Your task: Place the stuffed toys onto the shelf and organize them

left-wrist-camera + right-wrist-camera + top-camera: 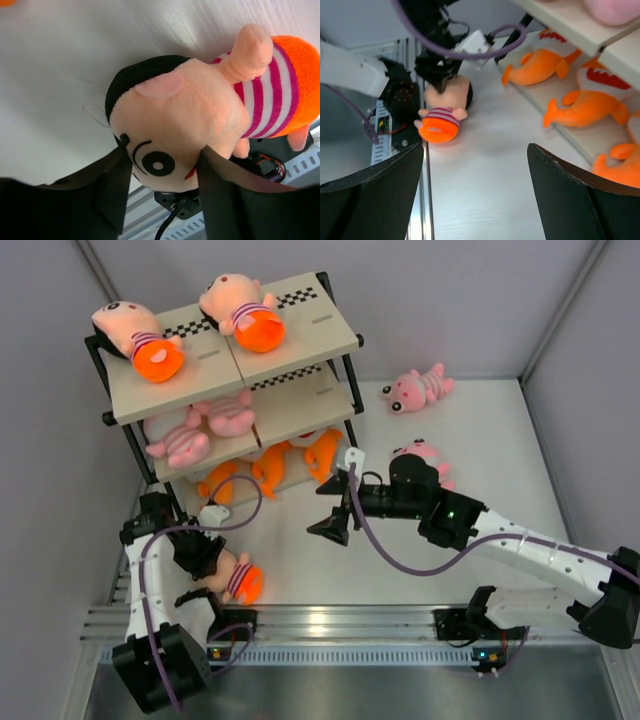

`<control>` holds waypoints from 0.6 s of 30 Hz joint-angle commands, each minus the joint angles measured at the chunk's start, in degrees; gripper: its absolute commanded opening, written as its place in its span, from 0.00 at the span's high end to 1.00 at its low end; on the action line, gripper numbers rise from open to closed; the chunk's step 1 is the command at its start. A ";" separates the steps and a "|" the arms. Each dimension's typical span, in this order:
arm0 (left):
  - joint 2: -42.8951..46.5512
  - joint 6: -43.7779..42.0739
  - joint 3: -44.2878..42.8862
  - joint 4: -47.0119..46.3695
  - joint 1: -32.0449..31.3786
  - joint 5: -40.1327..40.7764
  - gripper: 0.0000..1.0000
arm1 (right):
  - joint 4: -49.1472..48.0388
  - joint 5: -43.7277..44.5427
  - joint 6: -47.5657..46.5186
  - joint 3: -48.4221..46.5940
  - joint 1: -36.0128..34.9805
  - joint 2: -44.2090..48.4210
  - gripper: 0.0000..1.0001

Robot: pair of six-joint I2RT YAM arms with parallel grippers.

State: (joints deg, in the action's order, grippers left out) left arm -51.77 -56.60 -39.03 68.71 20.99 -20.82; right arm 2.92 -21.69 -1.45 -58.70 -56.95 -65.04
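Observation:
My left gripper (207, 552) is shut on the head of a peach-headed doll (238, 579) with a striped shirt and orange bottom, low over the table's near left. In the left wrist view the doll (185, 110) has its head between my fingers (227, 195). My right gripper (335, 508) is open and empty over the table's middle, facing the shelf (300, 340). The right wrist view shows the doll (441, 118) and the left gripper beyond it. The shelf holds two dolls (140, 340) on top, pink striped animals (200, 425) in the middle and orange fish (270, 468) at the bottom.
One pink striped animal (418, 388) lies on the table right of the shelf. Another (428, 453) lies partly under my right arm. Orange fish (587, 107) fill the bottom board in the right wrist view. A metal rail (330, 622) runs along the near edge.

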 commanded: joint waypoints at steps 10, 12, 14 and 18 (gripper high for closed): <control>7.91 6.05 -6.05 -3.32 -0.34 -5.55 1.00 | -4.60 -2.57 -8.99 -3.33 -11.07 -9.40 0.43; 8.09 5.98 -10.35 -1.13 -0.34 -6.16 1.00 | -1.36 -0.64 -11.02 -5.72 -12.13 -10.46 0.47; 7.56 5.45 -14.56 2.65 -0.43 -7.91 1.00 | -0.90 1.81 -14.44 -7.48 -14.06 -10.29 0.43; 6.24 4.31 -19.85 8.55 -0.34 -11.17 1.00 | 3.13 4.64 -20.96 -9.95 -17.23 -11.25 0.30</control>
State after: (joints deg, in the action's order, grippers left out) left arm -44.95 -51.94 -54.65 71.02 20.84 -27.09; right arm 3.09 -19.88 -15.09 -64.38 -71.61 -76.47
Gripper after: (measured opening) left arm 0.047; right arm 0.675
